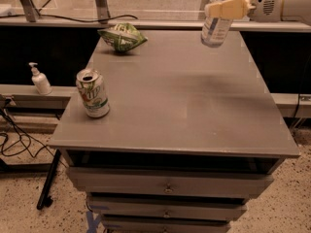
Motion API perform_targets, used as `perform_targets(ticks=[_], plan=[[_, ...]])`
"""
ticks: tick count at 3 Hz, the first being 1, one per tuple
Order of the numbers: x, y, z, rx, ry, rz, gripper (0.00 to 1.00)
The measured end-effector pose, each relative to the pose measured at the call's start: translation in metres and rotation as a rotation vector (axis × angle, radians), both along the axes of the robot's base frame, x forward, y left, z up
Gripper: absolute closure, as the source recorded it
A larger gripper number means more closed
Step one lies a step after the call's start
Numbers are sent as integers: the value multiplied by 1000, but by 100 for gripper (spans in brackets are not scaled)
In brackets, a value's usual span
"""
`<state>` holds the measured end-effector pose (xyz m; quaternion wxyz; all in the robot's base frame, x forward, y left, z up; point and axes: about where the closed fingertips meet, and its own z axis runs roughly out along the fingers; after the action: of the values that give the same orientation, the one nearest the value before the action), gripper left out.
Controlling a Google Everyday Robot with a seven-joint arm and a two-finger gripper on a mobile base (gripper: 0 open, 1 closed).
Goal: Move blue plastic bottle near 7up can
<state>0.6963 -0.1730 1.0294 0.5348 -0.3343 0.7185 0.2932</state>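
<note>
Grey drawer table (pixel 194 110) with 7up can (pixel 92 93), green snack bag (pixel 122 37); pincer (pixel 218 11) above far-right corner.

Snack bag (pixel 122 37) on table (pixel 194 110), rear-left — pump dispenser (pixel 40 80) on ledge (pixel 19 92) beside.
</note>
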Motion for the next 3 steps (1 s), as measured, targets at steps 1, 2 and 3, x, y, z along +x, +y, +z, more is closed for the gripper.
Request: perform_targets(ticks=[1,2,3], plan=[[0,0,0,0,0,0,100],[-5,24,-9,-6,20,50,100],[-23,57,-19,-22,30,98,100]])
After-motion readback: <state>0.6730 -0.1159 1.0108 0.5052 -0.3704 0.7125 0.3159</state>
